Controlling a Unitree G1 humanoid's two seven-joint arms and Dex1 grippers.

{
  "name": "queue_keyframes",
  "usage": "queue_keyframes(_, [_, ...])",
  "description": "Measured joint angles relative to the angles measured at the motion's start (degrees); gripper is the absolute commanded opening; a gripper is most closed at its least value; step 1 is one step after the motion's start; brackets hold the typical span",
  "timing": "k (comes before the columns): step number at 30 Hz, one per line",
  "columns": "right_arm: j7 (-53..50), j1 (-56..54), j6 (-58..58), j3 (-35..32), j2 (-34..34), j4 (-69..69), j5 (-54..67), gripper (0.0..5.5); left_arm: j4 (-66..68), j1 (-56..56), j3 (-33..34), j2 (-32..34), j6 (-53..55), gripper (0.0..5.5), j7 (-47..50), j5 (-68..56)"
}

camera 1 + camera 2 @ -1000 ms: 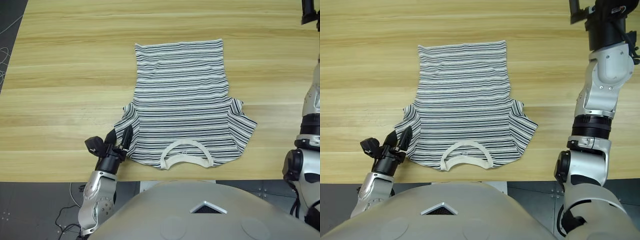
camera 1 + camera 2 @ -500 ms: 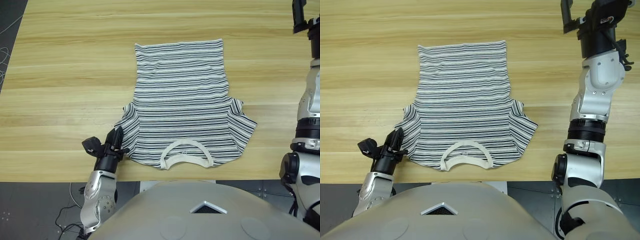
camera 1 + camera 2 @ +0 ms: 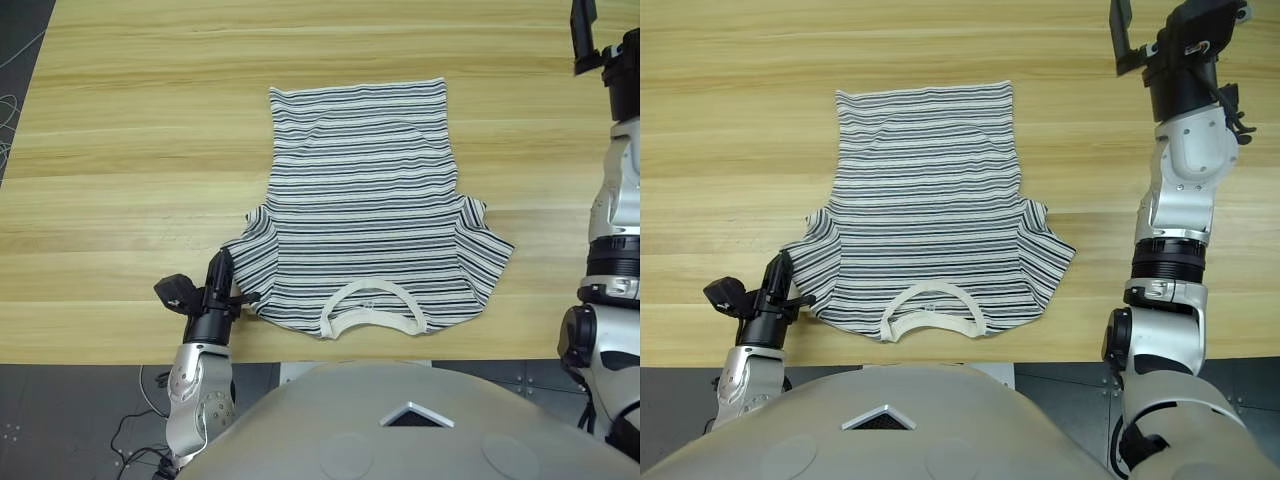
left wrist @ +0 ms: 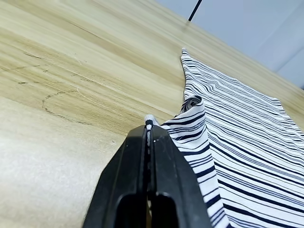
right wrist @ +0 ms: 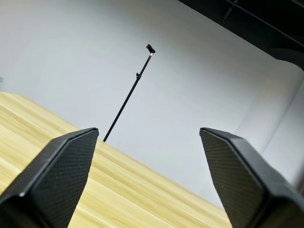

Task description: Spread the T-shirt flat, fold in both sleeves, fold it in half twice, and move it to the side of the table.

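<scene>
Wooden table (image 3: 130, 150) carries the striped T-shirt (image 3: 365, 200), spread flat. Your left claw (image 4: 148, 127) is pinched tight on the edge of its sleeve (image 3: 250, 235), with the collar (image 3: 373, 308) near it. Your right claw (image 5: 148, 135) hangs well apart from the shirt, fingers spread wide, holding nothing.

One T-shirt (image 3: 365, 200), one table (image 3: 140, 150), two claws, left claw (image 4: 148, 124) and right claw (image 5: 148, 133), one stand (image 5: 128, 95)

Both head views look steeply down from the near edge of the bench (image 3: 120, 150) and share the whole shirt (image 3: 365, 200). The left wrist view sits low, close behind the left hand (image 4: 148, 124), facing the shirt. The right wrist view looks past the right hand (image 5: 148, 130) across the far bench to a wall (image 5: 190, 71).
</scene>
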Motion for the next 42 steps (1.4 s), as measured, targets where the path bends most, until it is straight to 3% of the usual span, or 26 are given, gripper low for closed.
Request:
queue_keyframes(13, [0.0,-0.3,-0.9,0.4,1.1,1.9,-1.1,3.94,0.0,1.7,-16.9,6.7,-26.3,0.11,-3.4,33.3])
queue_keyframes(27, [0.0,0.6,-0.9,0.5,1.5,1.8,-1.3,3.94,5.8,-2.0,-24.4,12.6,-23.1,0.11,-1.7,44.5])
queue_keyframes(42, [0.8,2.2,-0.7,1.1,2.4,2.1,-0.5,3.94,4.1,-3.8,-29.2,19.6,-23.5,2.66,-5.7,40.7])
